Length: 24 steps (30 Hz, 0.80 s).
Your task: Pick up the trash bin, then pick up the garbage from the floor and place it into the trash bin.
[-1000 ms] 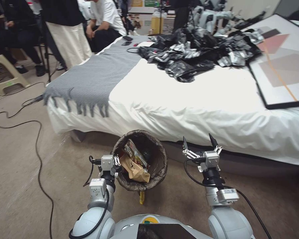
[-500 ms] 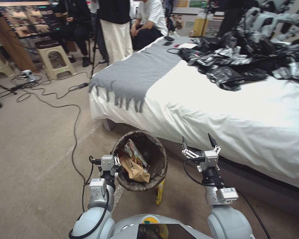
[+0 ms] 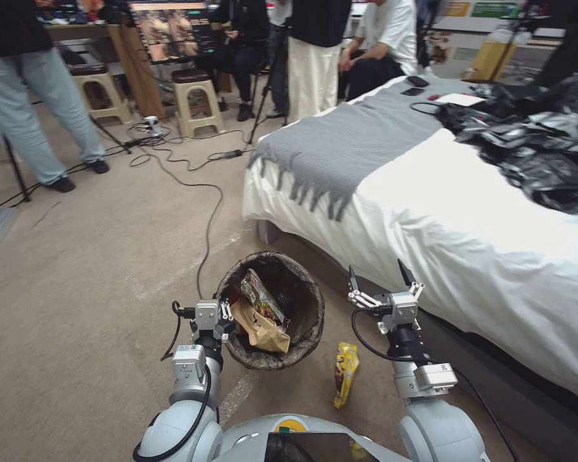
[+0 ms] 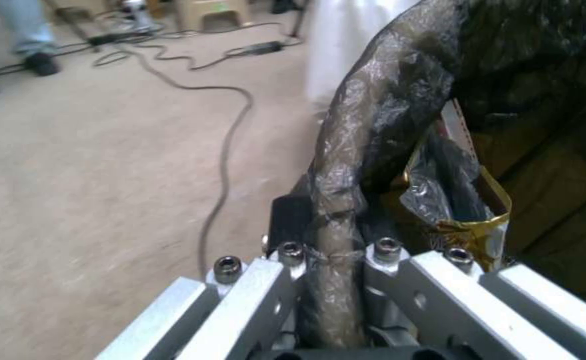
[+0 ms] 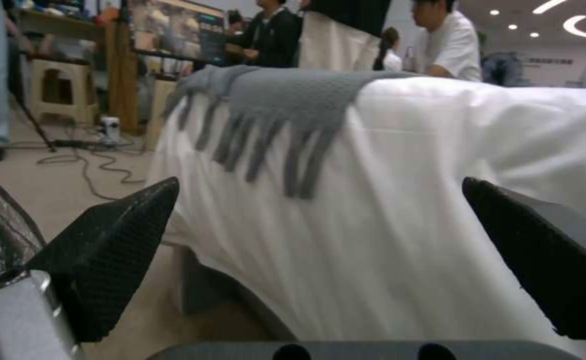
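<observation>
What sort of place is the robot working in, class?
Probably a staged bedroom in a lab or demo hall: a made bed with a grey throw, yet cables on the carpet and plastic stools behind.

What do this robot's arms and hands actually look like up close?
Glossy white-grey arm shells lead to dark wrists with silver metal blocks. Each hand, left hand and right hand, has silver linkages; the right's two fingertips are black and pointed. Black cables loop beside both wrists; small labels mark the wrists.

The trash bin [image 3: 271, 311] wears a dark brown liner and holds a tan paper bag [image 3: 258, 329]. A yellow wrapper [image 3: 345, 372] lies on beige floor; the bed [image 3: 469, 218] is white under a grey fringed blanket [image 3: 350, 144]
</observation>
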Tool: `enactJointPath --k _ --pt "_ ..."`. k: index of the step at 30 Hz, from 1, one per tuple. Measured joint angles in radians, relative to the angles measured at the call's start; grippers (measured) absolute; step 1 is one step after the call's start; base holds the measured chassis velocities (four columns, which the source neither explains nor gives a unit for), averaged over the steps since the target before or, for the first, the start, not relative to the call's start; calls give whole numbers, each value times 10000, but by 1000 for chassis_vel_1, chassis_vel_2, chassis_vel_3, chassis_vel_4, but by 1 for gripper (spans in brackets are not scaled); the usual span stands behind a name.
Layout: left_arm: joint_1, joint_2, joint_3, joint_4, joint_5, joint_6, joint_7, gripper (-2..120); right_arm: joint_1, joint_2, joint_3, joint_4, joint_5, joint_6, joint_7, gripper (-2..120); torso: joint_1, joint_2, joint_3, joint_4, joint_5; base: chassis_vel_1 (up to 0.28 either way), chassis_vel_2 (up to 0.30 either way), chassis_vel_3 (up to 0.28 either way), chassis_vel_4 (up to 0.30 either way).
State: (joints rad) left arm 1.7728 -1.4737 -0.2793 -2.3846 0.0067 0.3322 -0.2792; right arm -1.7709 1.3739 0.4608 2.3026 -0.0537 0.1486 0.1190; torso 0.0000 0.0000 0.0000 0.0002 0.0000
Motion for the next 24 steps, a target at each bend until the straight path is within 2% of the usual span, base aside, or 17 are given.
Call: enactJointPath --k 4,12,16,22,24 --pt "3 0 -2 -1 1 0 -1 2 -53 -10 -23 -4 2 -30 -5 100 0 0 0 3 0 92 102 107 84" --pt "-3 0 4 0 0 0 1 2 -104 -16 -182 -35 84 -259 56 100 0 0 0 -5 0 10 9 15 9" --pt "-1 0 2 0 0 0 0 2 -145 -28 -351 -58 361 -700 234 100 0 0 0 -2 0 0 0 0 0" --pt "-1 0 0 -1 0 0 1 2 -189 -149 -579 -234 1207 -1963 760 100 0 0 0 -2 0 0 0 0 0" --pt "-1 0 1 0 0 0 0 2 -175 -163 -581 -279 1250 -2027 807 100 0 0 0 -2 1 0 0 0 0"
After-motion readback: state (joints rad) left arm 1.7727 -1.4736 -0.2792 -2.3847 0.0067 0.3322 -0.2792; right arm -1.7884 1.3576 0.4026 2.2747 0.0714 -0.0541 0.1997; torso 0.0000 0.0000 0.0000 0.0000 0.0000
